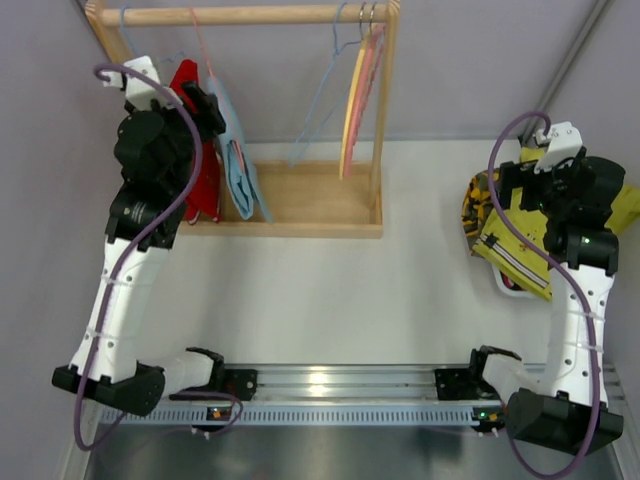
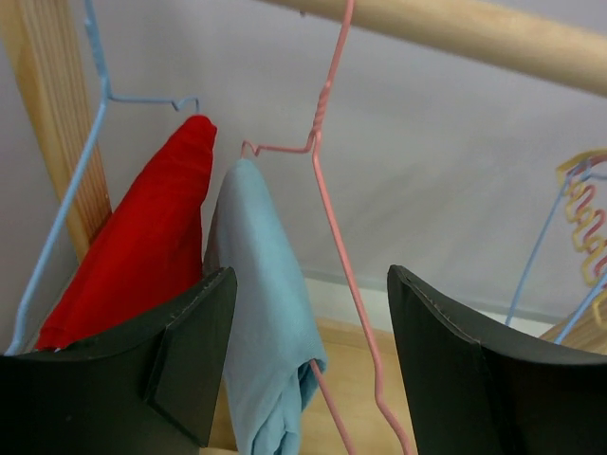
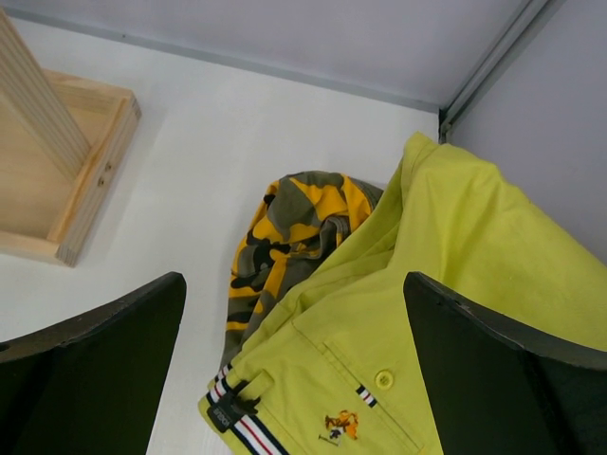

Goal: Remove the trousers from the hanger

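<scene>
My left claw is up at the left end of the rack, partly open and holding nothing. Its two fingers stand either side of the light blue trousers, which hang on the pink hanger. I judge I am placed this way so that closing would pinch that cloth and let me draw it off. The red trousers hang just to the left on the blue hanger, under the same wooden rail.

My right claw is wide open and empty. It hovers over the yellow-green trousers, which lie in a white basket at the far right, partly on top of a yellow-and-black patterned cloth. That pair looks finished with.

From above, my left arm hides part of the red pair but little of the light blue one. The wrist view cuts off their lower ends, so I cannot tell how they fold over the hanger bars. Nor can I tell whether my left finger touches the blue cloth.
</scene>
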